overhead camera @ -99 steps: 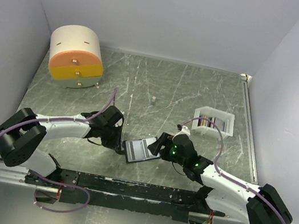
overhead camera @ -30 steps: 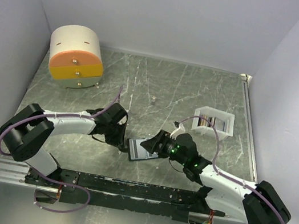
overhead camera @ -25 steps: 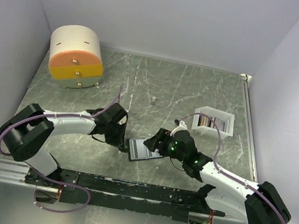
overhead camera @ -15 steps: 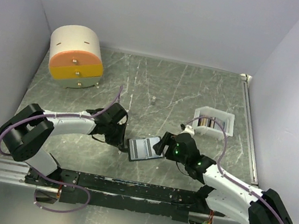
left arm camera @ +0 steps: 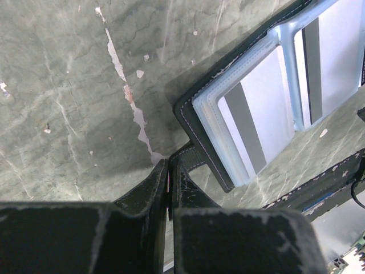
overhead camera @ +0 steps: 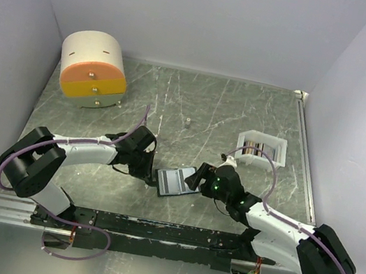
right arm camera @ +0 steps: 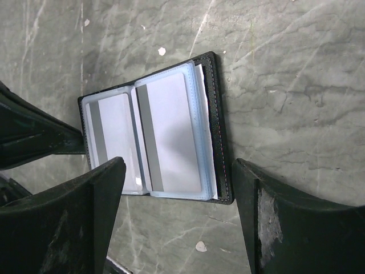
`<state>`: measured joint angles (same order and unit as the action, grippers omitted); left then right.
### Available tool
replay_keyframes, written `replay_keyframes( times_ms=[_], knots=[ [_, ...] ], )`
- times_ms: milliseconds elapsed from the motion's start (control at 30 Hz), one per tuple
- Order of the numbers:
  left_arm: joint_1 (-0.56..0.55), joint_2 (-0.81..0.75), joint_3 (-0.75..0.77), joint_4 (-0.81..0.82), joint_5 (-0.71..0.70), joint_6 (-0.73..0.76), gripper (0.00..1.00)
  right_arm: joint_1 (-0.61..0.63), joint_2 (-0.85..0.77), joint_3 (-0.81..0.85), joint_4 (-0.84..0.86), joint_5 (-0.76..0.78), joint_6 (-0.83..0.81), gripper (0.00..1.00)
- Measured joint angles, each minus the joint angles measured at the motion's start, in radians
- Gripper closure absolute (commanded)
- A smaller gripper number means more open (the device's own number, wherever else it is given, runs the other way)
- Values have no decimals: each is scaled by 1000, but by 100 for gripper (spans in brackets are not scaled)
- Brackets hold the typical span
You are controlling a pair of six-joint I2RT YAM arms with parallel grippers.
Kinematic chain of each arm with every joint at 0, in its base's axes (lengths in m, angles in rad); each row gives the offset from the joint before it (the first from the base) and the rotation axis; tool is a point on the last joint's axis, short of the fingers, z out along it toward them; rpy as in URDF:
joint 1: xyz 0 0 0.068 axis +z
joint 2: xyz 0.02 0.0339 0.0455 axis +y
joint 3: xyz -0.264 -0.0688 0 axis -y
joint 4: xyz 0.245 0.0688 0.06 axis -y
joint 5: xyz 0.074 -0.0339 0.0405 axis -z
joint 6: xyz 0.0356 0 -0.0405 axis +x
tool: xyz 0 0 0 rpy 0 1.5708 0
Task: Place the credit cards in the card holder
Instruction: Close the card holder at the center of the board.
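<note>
Card holder (right arm camera: 151, 137) tab seemingly pinched by left hand (left arm camera: 169, 171); right hand (right arm camera: 178, 171) spread wide.

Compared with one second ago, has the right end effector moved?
Yes. The right end effector has moved only slightly and is still over the card holder, away from the white tray, which stayed put.

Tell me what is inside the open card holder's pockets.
The card holder lies open. One clear pocket shows a credit card and the other a second credit card, both stripe side up. More sleeves are stacked beneath, and whether they hold cards is hidden.
</note>
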<state>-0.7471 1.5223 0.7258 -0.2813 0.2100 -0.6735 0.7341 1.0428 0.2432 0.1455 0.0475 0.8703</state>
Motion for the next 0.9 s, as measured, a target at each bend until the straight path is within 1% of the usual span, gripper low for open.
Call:
replay_keyframes(
  times_ms=[300,500,900],
  knots=[
    [0,0,0,2,5,0,87,-4,-50,-55,66,-80,68,24],
    [0,0,0,2,11,0,87,-4,-80,-59,102,-127,105,25],
    [-3,6,0,15,32,-8,86,-4,-72,-58,226,-236,143,26]
  ],
)
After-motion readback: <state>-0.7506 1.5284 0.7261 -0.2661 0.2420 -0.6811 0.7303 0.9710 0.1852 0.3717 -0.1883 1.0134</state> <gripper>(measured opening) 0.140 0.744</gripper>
